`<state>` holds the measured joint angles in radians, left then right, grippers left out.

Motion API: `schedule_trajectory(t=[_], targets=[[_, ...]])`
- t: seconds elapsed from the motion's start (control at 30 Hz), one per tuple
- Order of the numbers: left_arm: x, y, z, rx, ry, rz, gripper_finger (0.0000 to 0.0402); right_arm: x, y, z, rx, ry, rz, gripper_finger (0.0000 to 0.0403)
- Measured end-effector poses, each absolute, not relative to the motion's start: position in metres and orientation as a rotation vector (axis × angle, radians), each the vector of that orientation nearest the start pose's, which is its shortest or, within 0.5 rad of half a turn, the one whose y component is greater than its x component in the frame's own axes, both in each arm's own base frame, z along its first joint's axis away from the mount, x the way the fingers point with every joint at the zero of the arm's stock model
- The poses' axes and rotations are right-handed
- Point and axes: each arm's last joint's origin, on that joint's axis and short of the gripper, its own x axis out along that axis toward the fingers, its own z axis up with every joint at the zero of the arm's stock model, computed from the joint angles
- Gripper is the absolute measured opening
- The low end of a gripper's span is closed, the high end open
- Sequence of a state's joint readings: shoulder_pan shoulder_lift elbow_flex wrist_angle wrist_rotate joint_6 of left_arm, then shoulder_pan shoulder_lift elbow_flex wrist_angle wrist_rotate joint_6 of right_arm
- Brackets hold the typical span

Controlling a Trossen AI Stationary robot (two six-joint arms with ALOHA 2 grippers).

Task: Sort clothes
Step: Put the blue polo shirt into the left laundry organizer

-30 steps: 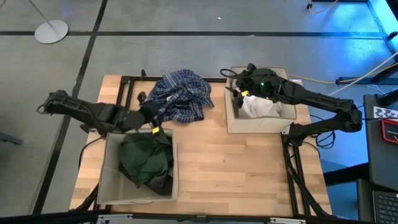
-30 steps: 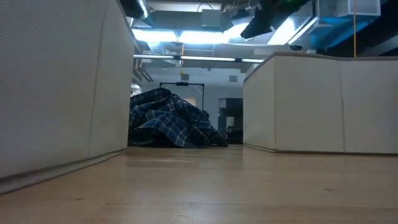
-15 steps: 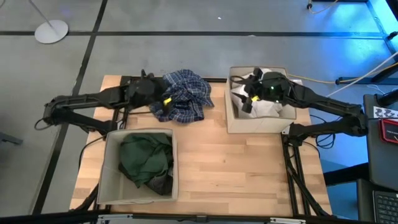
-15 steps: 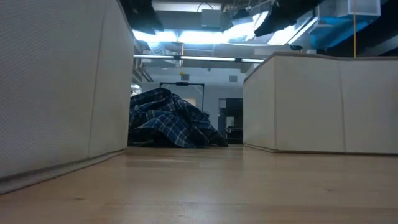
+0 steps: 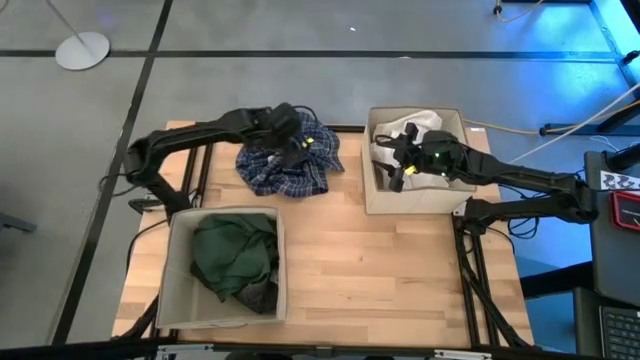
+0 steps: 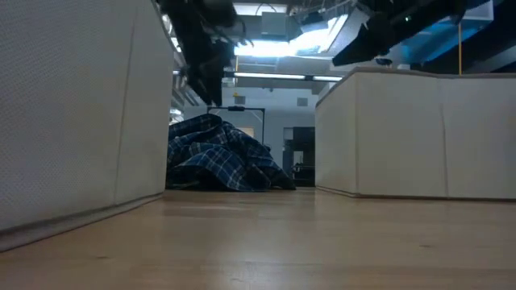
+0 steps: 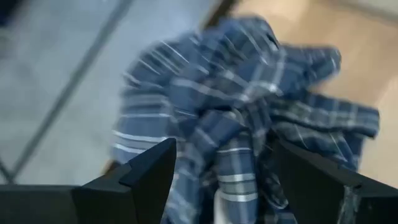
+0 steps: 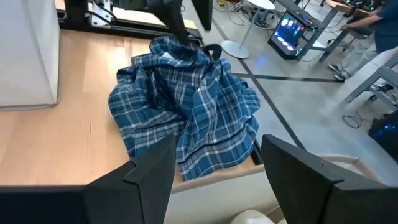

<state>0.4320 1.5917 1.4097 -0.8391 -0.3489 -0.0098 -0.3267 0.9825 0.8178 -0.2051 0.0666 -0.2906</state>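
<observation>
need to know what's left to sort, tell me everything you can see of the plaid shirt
The plaid shirt is blue with white checks, soft woven fabric, crumpled into a loose mound with folds and no clear shape. It lies on the wooden table at its far edge, outside both beige bins, between the two. The left pincer hangs open right over it, fingers spread much less wide than the heap; whether they touch the cloth cannot be told.
</observation>
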Motion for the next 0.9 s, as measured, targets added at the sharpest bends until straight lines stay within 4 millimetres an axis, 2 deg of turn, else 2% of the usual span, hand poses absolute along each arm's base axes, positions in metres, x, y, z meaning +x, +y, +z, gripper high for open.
schedule_trajectory(t=[0.1, 0.2, 0.4, 0.77, 0.9], targets=[[0.3, 0.157, 0.287, -0.092, 1.102, 0.636, 0.0258, 0.204, -0.071, 0.299, -0.235, 0.424, -0.333, 0.0238], [0.303, 0.165, 0.278, -0.104, 1.127, 0.633, 0.0258, 0.203, -0.071, 0.293, -0.234, 0.428, -0.333, 0.0238], [0.306, 0.174, 0.264, -0.151, 1.161, 0.596, 0.0258, 0.204, -0.071, 0.291, -0.236, 0.426, -0.335, 0.0238], [0.31, 0.188, 0.247, -0.015, 1.235, 0.822, 0.0258, 0.204, -0.072, 0.293, -0.239, 0.41, -0.338, 0.0238], [0.31, 0.189, 0.246, -0.028, 1.232, 0.814, 0.0258, 0.204, -0.072, 0.293, -0.238, 0.41, -0.336, 0.0238]])
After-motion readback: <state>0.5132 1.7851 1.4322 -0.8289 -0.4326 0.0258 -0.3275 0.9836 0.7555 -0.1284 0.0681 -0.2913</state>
